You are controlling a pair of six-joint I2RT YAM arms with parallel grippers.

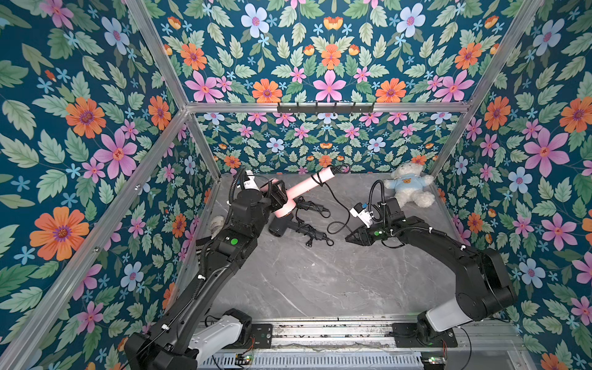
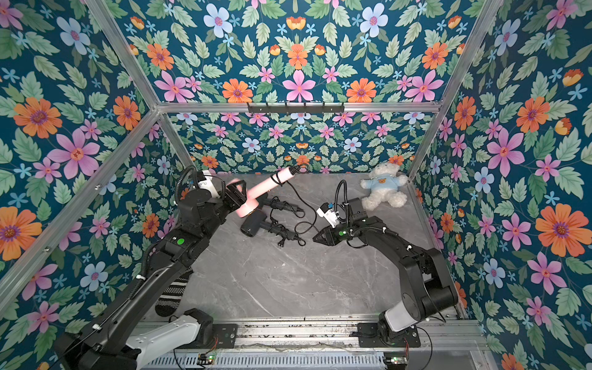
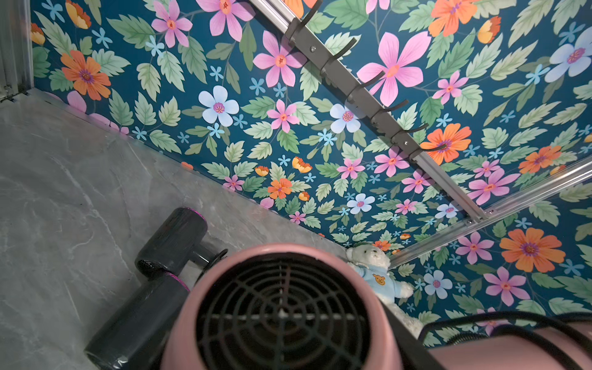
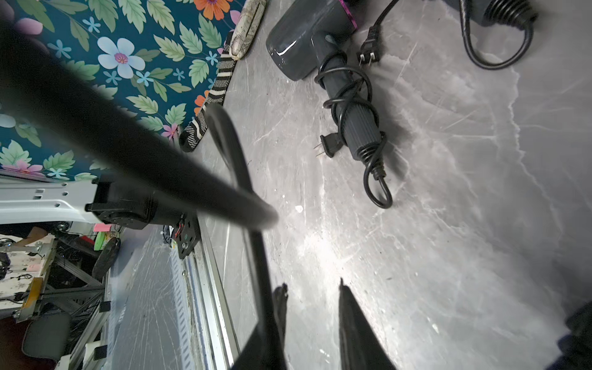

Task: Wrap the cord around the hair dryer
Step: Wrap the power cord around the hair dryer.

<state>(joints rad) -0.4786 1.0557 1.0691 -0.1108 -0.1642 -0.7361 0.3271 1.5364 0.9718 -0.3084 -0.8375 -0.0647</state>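
Note:
My left gripper (image 1: 278,194) is shut on the head of the pink hair dryer (image 1: 302,189) and holds it off the table, handle pointing up toward the back wall. In the left wrist view the dryer's pink rim (image 3: 288,248) and black grille fill the foreground. The black cord (image 1: 339,203) is looped round the handle's far end in both top views, then hangs down to a loose loop above the table by my right gripper (image 1: 349,238). The right gripper (image 4: 310,285) is open; the cord (image 4: 237,166) passes blurred beside one finger, not between the jaws.
Two dark grey hair dryers (image 1: 282,229) (image 1: 309,206) with wrapped cords lie on the marble table between the arms. A white teddy bear (image 1: 408,185) sits at the back right corner. A striped sock (image 2: 173,294) lies by the left wall. A hook rack (image 1: 325,107) hangs on the back wall.

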